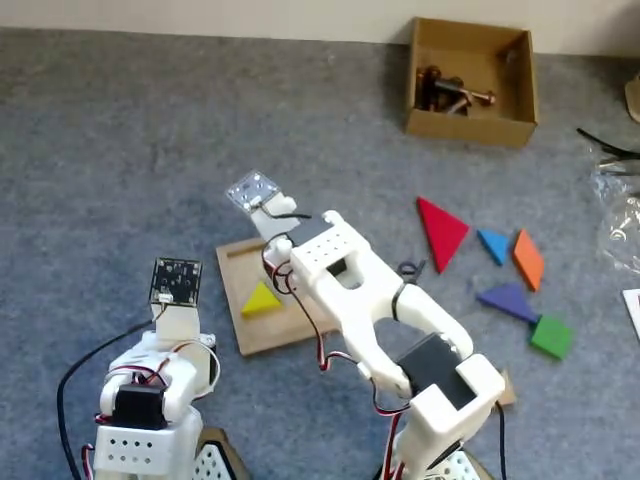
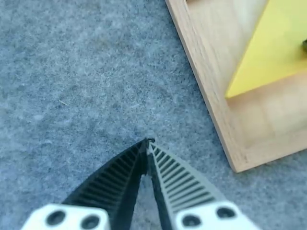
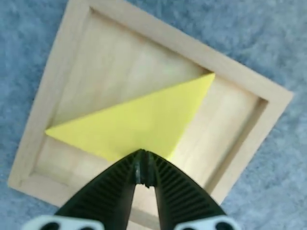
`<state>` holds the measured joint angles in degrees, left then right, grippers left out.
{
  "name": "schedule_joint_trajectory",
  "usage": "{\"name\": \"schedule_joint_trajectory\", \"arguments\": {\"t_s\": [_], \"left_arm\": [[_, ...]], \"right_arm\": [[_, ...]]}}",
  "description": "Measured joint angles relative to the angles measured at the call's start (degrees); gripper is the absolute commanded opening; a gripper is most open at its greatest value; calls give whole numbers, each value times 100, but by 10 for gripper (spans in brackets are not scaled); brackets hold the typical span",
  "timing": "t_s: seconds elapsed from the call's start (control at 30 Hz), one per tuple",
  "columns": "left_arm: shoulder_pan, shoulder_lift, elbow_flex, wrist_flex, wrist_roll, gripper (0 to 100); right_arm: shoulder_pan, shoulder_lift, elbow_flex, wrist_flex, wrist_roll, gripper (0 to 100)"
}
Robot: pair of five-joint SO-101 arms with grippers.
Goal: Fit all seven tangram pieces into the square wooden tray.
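The square wooden tray [image 1: 252,336] lies on the grey carpet in front of both arms, and a yellow triangle [image 1: 262,298] lies flat inside it. My right gripper [image 3: 142,154] is shut, with its tips over the blunt corner of the yellow triangle [image 3: 139,120] inside the tray [image 3: 48,96]. My left gripper [image 2: 146,142] is shut and holds nothing, low over the carpet just outside a corner of the tray [image 2: 206,81]. To the right of the tray lie a red triangle [image 1: 440,230], a small blue triangle [image 1: 492,243], an orange parallelogram [image 1: 528,258], a purple triangle [image 1: 507,298] and a green square [image 1: 551,336].
A cardboard box [image 1: 470,80] with metal parts stands at the back right. A clear plastic bag [image 1: 620,225] and cables lie at the right edge. A small dark object [image 1: 410,268] rests between the tray and the red triangle. The right arm [image 1: 370,300] crosses over the tray's right side.
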<state>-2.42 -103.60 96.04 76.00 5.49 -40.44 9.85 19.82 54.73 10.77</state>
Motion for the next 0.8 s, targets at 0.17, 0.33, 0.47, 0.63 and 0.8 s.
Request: {"name": "schedule_joint_trajectory", "arguments": {"t_s": [0.17, 0.33, 0.47, 0.63, 0.8], "left_arm": [[0, 0, 0, 0, 0, 5], [0, 0, 0, 0, 0, 5], [0, 0, 0, 0, 0, 5], [0, 0, 0, 0, 0, 5], [0, 0, 0, 0, 0, 5]], "right_arm": [[18, 0, 0, -44, -88, 6], [114, 0, 9, -79, -334, 6], [114, 0, 9, -79, -369, 6], [-62, 0, -114, 281, -378, 6], [-185, -193, -176, 598, -369, 6]]}}
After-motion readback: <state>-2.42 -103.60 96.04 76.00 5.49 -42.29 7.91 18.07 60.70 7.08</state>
